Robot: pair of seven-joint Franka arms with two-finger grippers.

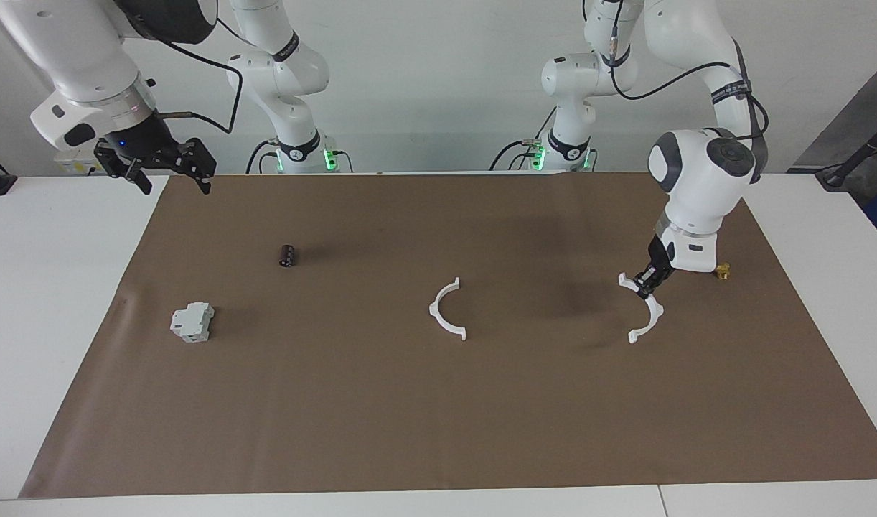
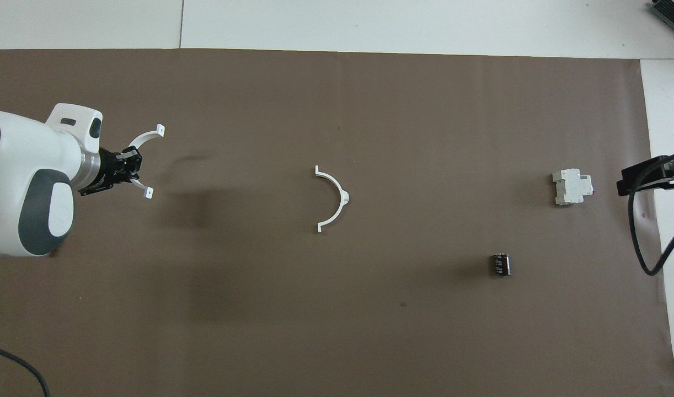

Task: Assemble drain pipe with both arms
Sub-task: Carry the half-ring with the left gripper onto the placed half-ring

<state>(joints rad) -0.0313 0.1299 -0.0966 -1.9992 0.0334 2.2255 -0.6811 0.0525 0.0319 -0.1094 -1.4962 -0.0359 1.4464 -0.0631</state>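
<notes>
While your left gripper (image 1: 647, 285) is a little above the brown mat (image 1: 438, 431) near the left arm's end of the table, its fingers are closed onto the middle of one white half-ring (image 1: 644, 310), which hangs clear of the mat with one end tab toward the robots and the other away from them. You can see the same grip from overhead, where the left gripper (image 2: 128, 168) pinches the arc of that half-ring (image 2: 144, 139) from its outer side, both tabbed ends sticking out past the fingers. Your second half-ring (image 1: 447, 313) sits untouched near the middle of the mat, well apart from the held one; in the overhead view this second half-ring (image 2: 333, 200) bulges toward the right arm's end. Your right gripper (image 1: 167, 164) hangs raised over the mat's edge at the right arm's end, about midway along it, its fingers spread open and holding nothing. You also have a grey-white boxy block (image 1: 192, 322) and a small dark cylinder (image 1: 288, 255) on the mat toward the right arm's end, the cylinder nearer the robots, and a small brass-coloured piece (image 1: 723, 271) just beside the left wrist.
</notes>
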